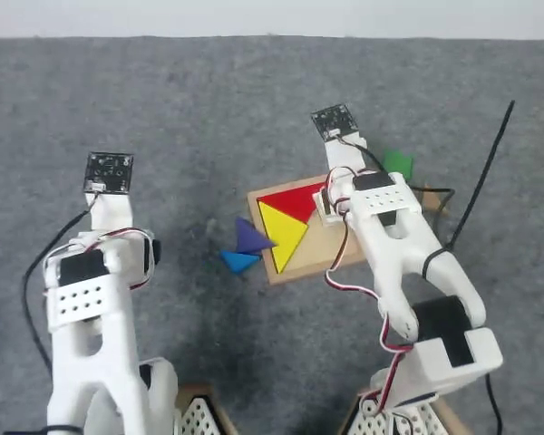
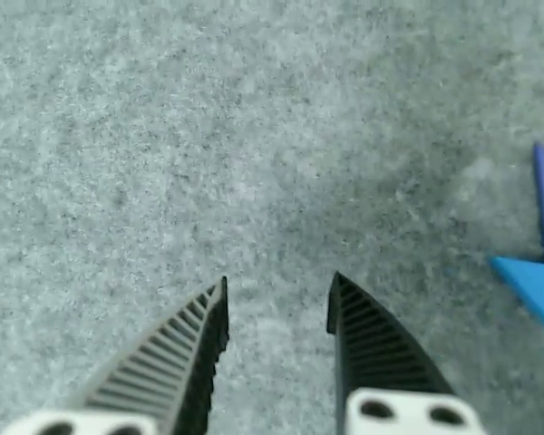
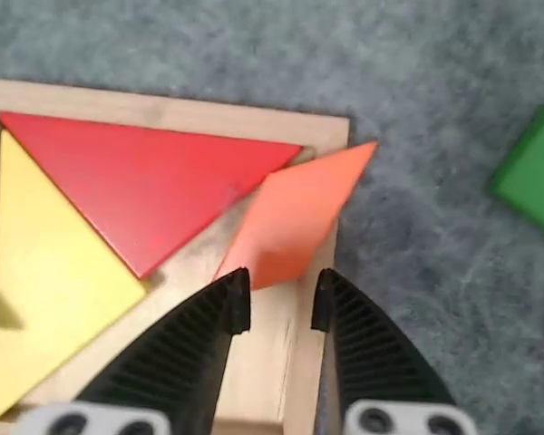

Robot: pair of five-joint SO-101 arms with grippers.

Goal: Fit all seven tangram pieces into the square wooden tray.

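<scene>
From above, the square wooden tray (image 1: 322, 263) sat near the middle of the grey carpet (image 1: 163, 109) with the red triangle (image 1: 295, 201) and the yellow triangle (image 1: 284, 234) already lying in it. The right arm (image 1: 390, 236) stretched over its far corner. A purple triangle (image 1: 250, 236) and a blue triangle (image 1: 238, 261) lay on the carpet just beside the tray's edge, and a green piece (image 1: 398, 164) lay beyond the tray.

In the left wrist view, the left gripper (image 2: 276, 308) stood partly open over bare carpet, holding nothing, with the blue and purple pieces off to one side.

In the right wrist view, the orange parallelogram (image 3: 295, 217) lay askew, butting against the red triangle, with one corner overhanging the tray's rim. The right gripper (image 3: 281, 299) was at its near end. Whether it was clamped on the piece or only poised there, I could not tell from this angle.

To seat the piece well, it probably needed turning until a long side ran flush along the red triangle, then drawing inward off the rim before it was let down. Pushing it flat while it rode the rim risked tipping it or shifting the red triangle.
</scene>
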